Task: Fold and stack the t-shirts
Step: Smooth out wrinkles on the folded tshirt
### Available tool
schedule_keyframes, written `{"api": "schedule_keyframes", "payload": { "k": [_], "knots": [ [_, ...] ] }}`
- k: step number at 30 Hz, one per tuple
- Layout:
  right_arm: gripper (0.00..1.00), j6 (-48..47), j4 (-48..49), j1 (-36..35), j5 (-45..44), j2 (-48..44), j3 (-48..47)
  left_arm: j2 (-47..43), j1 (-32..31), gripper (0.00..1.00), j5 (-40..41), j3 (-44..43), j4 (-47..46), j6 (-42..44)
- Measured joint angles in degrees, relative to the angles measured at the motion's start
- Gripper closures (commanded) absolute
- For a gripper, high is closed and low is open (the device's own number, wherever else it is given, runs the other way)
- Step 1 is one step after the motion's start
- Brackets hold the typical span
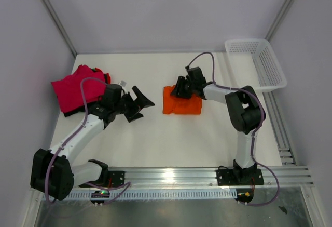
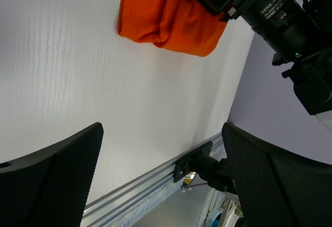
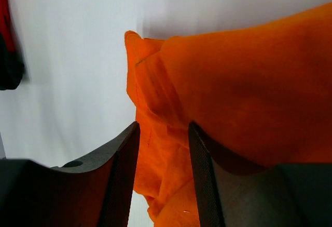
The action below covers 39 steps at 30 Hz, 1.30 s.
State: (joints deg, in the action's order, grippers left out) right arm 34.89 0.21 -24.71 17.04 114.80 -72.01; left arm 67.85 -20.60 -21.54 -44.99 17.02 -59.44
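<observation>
Orange cloth is sitting in front of the part-open jaws of the right gripper point(image 3: 163, 131), at the 11 o'clock corner of the folded orange t-shirt point(image 1: 185, 107). That shirt is lying on the table point(image 1: 181, 144), long axis running 9 to 3 o'clock, spreading toward 5 o'clock from the gripper. The left gripper point(image 1: 141, 102) is hovering wide open at its 9 o'clock.

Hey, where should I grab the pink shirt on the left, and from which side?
Pinch the magenta shirt at a raised fold near its middle, coming straight down with the open left pincer. It lies folded and fairly flat, with the black shirt showing at its edges, so an edge grab would probably catch both.
</observation>
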Motion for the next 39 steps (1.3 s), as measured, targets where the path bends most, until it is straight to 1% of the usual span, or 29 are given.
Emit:
{"api": "schedule_keyframes", "payload": {
  "k": [5, 11, 14, 19, 22, 26, 31, 39],
  "knots": [
    [0.54, 0.6, 1.6, -0.6, 0.3, -0.5, 2.9, -0.1, 0.0, 0.01, 0.5, 0.0, 0.5, 0.1],
    [0.54, 0.5, 1.5, -1.4, 0.3, -3.4, 4.4, -0.1, 0.0, 0.01, 0.5, 0.0, 0.5, 0.2],
    [0.54, 0.6, 1.8, -1.4, 0.3, -6.6, 4.4, -0.1, 0.0, 0.01, 0.5, 0.0, 0.5, 0.1],
    [0.54, 1.9, 5.0, -1.3, 0.0, -13.3, 4.4, -0.1, 0.0, 0.01, 0.5, 0.0, 0.5, 0.1],
    [0.53, 3.0, 5.6, -1.3, -2.6, -16.2, 4.6, -0.2, 0.0, 0.01, 0.5, 0.0, 0.5, 0.1],
    [0.54, 4.4, 4.1, -1.3, -8.8, -18.4, 7.2, -1.2, 0.0, 0.01, 0.5, 0.1, 1.0, 0.3],
    [0.54, 5.6, -0.5, -1.0, -15.1, -17.4, 9.6, -2.0, 0.0, 0.01, 0.5, 0.1, 1.6, 0.9],
    [0.54, 5.6, -5.6, -0.6, -18.6, -9.3, 9.0, -2.0, 0.0, 0.01, 0.7, 0.1, 3.5, 1.7]
  ]
}}
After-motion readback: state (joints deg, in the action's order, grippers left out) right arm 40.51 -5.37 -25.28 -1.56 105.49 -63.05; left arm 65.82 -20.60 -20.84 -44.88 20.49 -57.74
